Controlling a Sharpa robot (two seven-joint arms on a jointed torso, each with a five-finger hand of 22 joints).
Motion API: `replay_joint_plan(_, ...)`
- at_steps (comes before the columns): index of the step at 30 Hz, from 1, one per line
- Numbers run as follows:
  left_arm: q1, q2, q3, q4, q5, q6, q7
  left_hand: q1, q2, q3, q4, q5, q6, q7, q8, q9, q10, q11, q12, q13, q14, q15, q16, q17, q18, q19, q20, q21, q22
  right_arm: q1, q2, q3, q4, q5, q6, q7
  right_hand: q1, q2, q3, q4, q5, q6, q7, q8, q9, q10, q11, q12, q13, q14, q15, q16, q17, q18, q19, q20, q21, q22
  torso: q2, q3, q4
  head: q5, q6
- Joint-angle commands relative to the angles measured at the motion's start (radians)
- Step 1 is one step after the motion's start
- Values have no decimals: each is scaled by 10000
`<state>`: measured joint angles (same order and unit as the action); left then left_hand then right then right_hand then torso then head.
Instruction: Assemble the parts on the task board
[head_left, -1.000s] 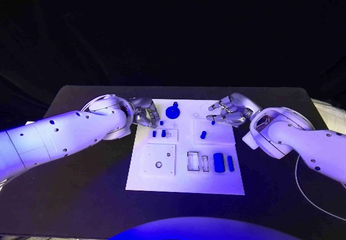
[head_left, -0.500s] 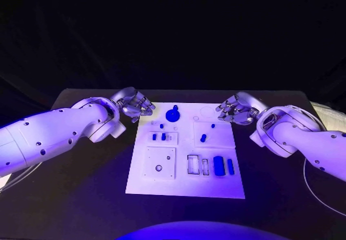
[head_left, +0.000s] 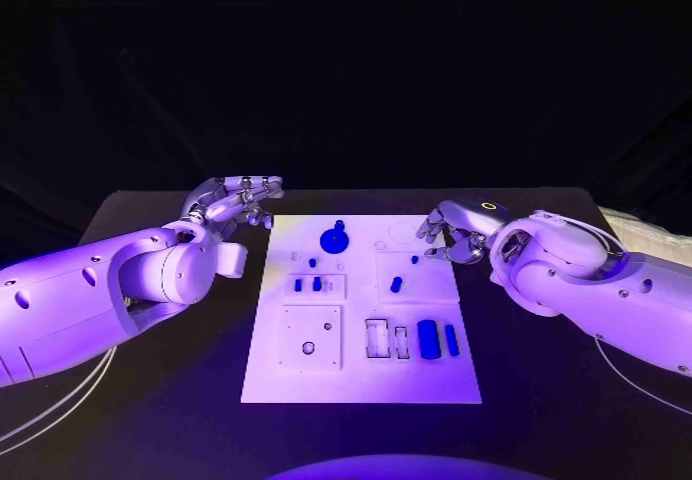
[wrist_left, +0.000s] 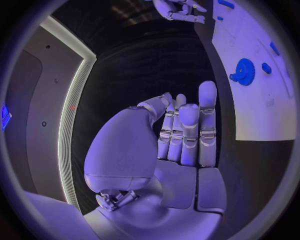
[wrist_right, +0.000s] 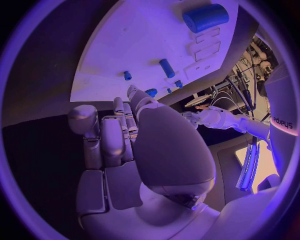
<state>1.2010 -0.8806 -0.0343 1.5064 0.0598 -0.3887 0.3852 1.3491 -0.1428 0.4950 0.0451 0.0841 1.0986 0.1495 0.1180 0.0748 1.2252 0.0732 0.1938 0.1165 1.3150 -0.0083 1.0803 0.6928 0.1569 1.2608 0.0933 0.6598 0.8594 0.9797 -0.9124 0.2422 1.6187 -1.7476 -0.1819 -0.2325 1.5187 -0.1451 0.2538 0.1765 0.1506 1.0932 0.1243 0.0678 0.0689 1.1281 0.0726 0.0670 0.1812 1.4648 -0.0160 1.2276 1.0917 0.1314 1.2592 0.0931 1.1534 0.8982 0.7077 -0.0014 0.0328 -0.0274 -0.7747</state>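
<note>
We see the white task board (head_left: 361, 385) lying mid-table. On it are a blue gear (head_left: 335, 240) near the far edge, small blue pegs (head_left: 307, 285) in a left recess, and a blue cylinder (head_left: 428, 338) near the right. Our left hand (head_left: 231, 203) hovers off the board's far left corner, fingers extended and holding nothing. Our right hand (head_left: 449, 231) hangs at the far right edge, fingers loosely curled but empty.

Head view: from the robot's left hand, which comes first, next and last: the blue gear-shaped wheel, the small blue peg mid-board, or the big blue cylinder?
From the left hand:
1. Blue gear-shaped wheel, board's far end.
2. Small blue peg, mid-board.
3. Big blue cylinder, near-right part.
</note>
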Motion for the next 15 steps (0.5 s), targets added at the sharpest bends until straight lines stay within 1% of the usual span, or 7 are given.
replay_joint_plan(1,-17,7,-5,94,1438,543,763,-160,3,-122,13,-17,-87,13,69,-20,-98,4,80,31,-116,17,-82,-111,200,-92,16,-145,-104,-37,150,-78,-110,-1098,560,-303,-11,-76,107,19,-70,-24,-48,-44,-13,-80,-1,-31,-95,252,50,-12,15,-9,-35,24,-34,7,13,-18,-46,-9,31)
replay_joint_plan(2,-22,10,-12,104,1460,616,753,-184,5,-164,27,-18,-98,16,73,-22,-116,8,98,39,-142,23,-107,-156,206,-111,20,-202,-145,-42,197,-113,-144,-1130,566,-306,-14,-71,136,22,-74,-27,-35,-43,-13,-91,-4,-29,-133,253,36,-16,9,-6,-29,19,-32,12,20,-22,-43,-7,25)
replay_joint_plan(3,-24,11,-21,113,1470,655,741,-201,5,-203,37,-20,-107,18,78,-23,-130,11,115,46,-166,26,-131,-201,211,-126,23,-247,-177,-45,232,-137,-173,-1148,574,-305,-12,-68,200,21,-80,-25,-29,-40,-12,-107,-17,-22,-209,258,-11,-17,9,1,-24,-12,-36,8,27,-25,-32,-3,-7)
replay_joint_plan(4,-26,11,-33,120,1475,683,725,-205,8,-234,38,-19,-114,20,82,-24,-144,10,131,53,-190,30,-157,-248,219,-142,25,-298,-215,-47,265,-159,-205,-1161,588,-302,-10,-70,294,16,-81,-19,-43,-36,-10,-126,-40,-9,-322,265,-101,-20,8,4,-15,-90,-41,7,30,-29,-28,-3,-13)
replay_joint_plan(5,-28,12,-44,125,1477,704,711,-207,8,-260,39,-19,-119,20,86,-24,-153,12,144,59,-211,30,-179,-289,225,-158,27,-346,-250,-50,299,-181,-241,-1170,604,-297,-12,-87,326,12,-85,-21,-46,-37,-10,-139,-43,-10,-372,267,-138,-21,8,5,-12,-115,-45,5,31,-32,-24,-1,-10)
replay_joint_plan(11,-33,21,-74,143,1468,762,686,-203,15,-298,36,-16,-128,19,94,-25,-171,14,167,69,-246,31,-216,-354,237,-186,30,-431,-312,-64,502,-270,-519,-1191,700,-261,4,-66,438,-4,-85,-6,-58,-32,-7,-143,-53,-5,-482,274,-162,-24,8,-2,1,-145,-43,15,23,-53,-13,-13,-25)
replay_joint_plan(15,-34,22,-81,171,1462,775,660,-188,28,-337,27,-12,-148,22,99,-28,-202,17,192,80,-280,34,-245,-407,248,-213,33,-515,-373,-71,640,-310,-733,-1170,714,-195,1,-33,550,-11,-77,33,-66,-20,1,-94,-54,16,-575,282,-142,-19,15,-13,20,-146,-33,34,26,-47,-7,-7,-61)
